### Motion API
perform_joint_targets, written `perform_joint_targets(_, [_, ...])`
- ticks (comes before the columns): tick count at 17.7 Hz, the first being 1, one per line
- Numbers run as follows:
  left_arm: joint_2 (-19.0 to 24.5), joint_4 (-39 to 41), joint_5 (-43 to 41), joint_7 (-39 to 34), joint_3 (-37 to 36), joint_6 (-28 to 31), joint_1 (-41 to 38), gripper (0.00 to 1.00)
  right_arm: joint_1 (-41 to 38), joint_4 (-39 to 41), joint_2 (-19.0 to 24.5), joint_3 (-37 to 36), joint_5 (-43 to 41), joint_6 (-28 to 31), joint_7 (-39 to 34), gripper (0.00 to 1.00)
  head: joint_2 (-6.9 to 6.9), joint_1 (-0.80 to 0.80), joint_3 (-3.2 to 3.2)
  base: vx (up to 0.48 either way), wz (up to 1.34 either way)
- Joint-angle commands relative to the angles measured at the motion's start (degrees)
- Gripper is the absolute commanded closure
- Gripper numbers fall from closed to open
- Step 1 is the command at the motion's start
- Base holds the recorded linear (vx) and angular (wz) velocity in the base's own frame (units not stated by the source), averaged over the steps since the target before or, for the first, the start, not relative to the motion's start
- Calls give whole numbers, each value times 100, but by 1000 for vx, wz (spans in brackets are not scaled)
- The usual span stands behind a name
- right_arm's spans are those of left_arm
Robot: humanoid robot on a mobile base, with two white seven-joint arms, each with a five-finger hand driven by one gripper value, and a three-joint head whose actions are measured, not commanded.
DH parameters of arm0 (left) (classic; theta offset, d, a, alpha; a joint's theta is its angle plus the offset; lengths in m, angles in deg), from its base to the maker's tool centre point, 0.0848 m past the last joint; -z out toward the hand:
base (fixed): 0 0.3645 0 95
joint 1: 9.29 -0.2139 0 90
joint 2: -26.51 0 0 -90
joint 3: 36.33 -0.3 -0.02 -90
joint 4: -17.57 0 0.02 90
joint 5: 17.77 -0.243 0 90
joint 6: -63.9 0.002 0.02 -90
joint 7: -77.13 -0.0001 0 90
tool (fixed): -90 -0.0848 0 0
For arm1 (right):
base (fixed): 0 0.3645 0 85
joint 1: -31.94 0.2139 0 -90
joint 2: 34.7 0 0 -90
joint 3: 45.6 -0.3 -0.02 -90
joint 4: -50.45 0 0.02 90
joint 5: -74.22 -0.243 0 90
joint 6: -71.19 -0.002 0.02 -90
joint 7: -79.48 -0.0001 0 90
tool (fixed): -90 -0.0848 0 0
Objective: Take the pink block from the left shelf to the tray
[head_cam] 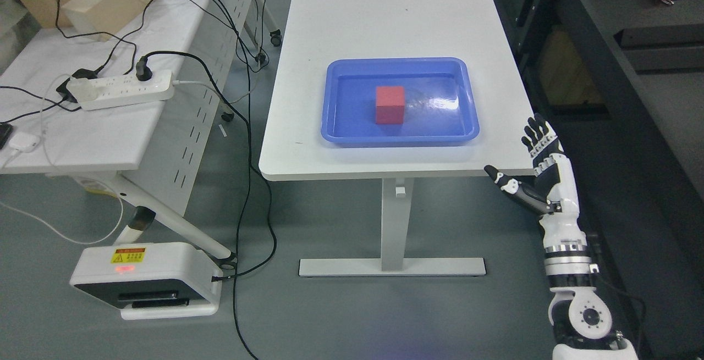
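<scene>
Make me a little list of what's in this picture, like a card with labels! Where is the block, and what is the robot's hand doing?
block: pink-red cube, sitting inside the tray
tray: blue, on the white table
right hand: fingers spread, holding nothing, beside the table's near right corner
left hand: not in view
side table: power strip with cables
floor: white device with a warning sticker

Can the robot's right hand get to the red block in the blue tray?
Probably yes. The right hand is open beside the table's near right corner, the block sits uncovered in the tray, and nothing stands between them.
</scene>
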Motion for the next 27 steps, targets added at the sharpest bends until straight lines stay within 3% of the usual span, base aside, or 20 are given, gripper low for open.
perform_joint_targets(1, [100,100,0,-2,0,4,-115,0,-99,-95,16,-130,-576,-48,-129,1,0,0,0,-134,-334])
perform_joint_targets(8, [100,100,0,-2,0,4,-115,0,-82,-438,16,37,162,136,-734,1,0,0,0,-109,-69])
perform_joint_targets(13, [100,100,0,-2,0,4,-115,0,-12,-509,16,73,163,909,-981,0,0,0,0,-88,41])
perform_joint_targets(17, [100,100,0,-2,0,4,-115,0,32,-509,16,82,469,1190,-964,0,0,0,0,-66,42])
perform_joint_targets(27, [100,100,0,-2,0,4,-115,0,59,-509,16,64,637,1165,-920,0,0,0,0,-11,1])
